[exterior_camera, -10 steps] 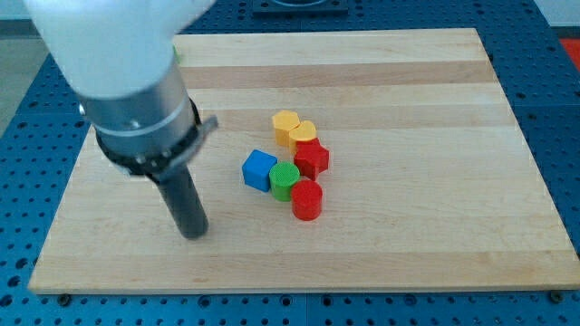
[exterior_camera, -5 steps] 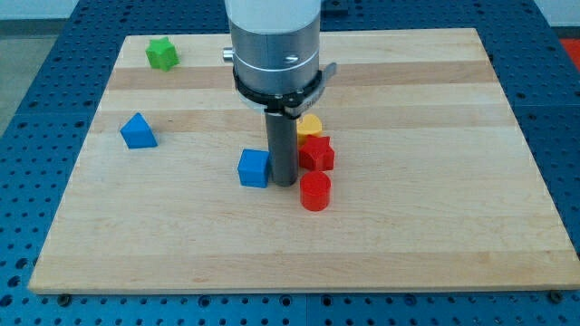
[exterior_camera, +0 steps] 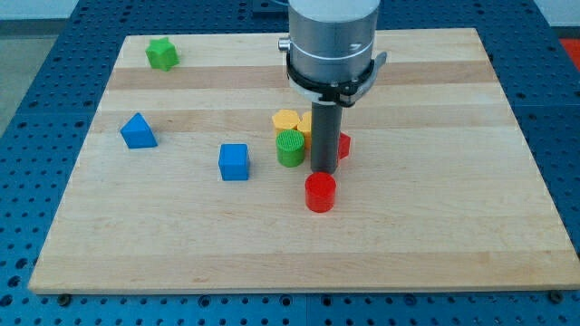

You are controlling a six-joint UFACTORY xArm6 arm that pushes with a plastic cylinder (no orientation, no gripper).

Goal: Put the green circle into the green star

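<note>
The green circle [exterior_camera: 290, 147] stands near the board's middle, just below a yellow block [exterior_camera: 286, 120]. The green star [exterior_camera: 162, 53] lies far off at the view's top left. My rod comes down from the view's top, and my tip [exterior_camera: 323, 172] rests on the board just right of the green circle, close beside it. The rod hides most of a red block [exterior_camera: 343, 145] on its right and part of a second yellow block behind it.
A red cylinder [exterior_camera: 320, 193] stands just below my tip. A blue cube [exterior_camera: 234, 162] lies left of the green circle. A blue triangle [exterior_camera: 138, 131] lies at the view's left. The wooden board [exterior_camera: 435, 226] sits on a blue perforated table.
My tip moved from the view's left across the cluster to the right side of the green circle. The blue cube slid left, the green circle moved up, and the red cylinder shifted a little.
</note>
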